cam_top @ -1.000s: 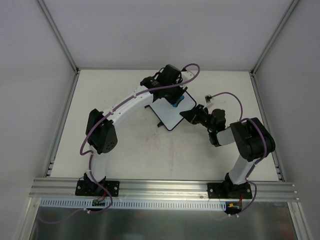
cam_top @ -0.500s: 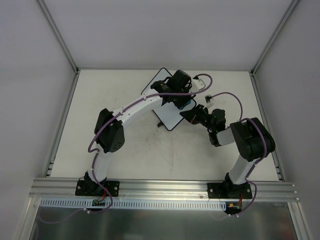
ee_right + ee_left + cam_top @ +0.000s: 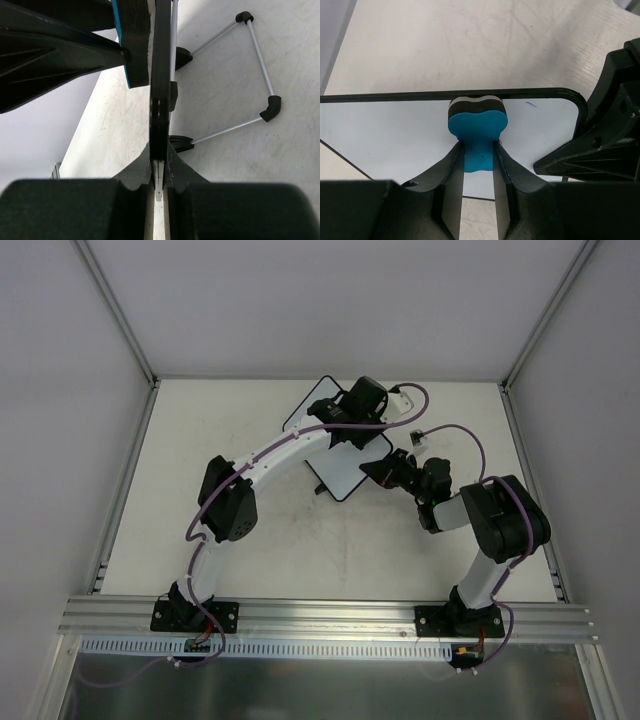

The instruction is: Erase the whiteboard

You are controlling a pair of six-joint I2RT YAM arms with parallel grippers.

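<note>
Left gripper (image 3: 479, 147) pinched narrow on the lower stem of a blue eraser (image 3: 477, 117), with the dark fingers (image 3: 451, 170) pressing it from both sides. In the left wrist view, felt end of that eraser at 12 o'clock from the fingertips, touching the whiteboard (image 3: 385, 130) just inside its black rim. A short faint pen mark (image 3: 531, 104) on the white face at 2 o'clock from the eraser. Right gripper (image 3: 159, 155) closed tight on the thin edge of the board, seen edge-on from the right wrist and running up toward 12 o'clock. Blue of the eraser against the board's face at 11 o'clock there. A thin wire stand (image 3: 255, 65) with black corner caps on the table at 2 o'clock in that view. From above, whiteboard (image 3: 340, 475) lying on the table (image 3: 200, 420) a little toward 12 o'clock of its middle. Left gripper (image 3: 372, 432) over the board's 1 o'clock part and right gripper (image 3: 376, 468) at its 4 to 5 o'clock edge. Whether the board lies flat or is tipped up cannot be told.
</note>
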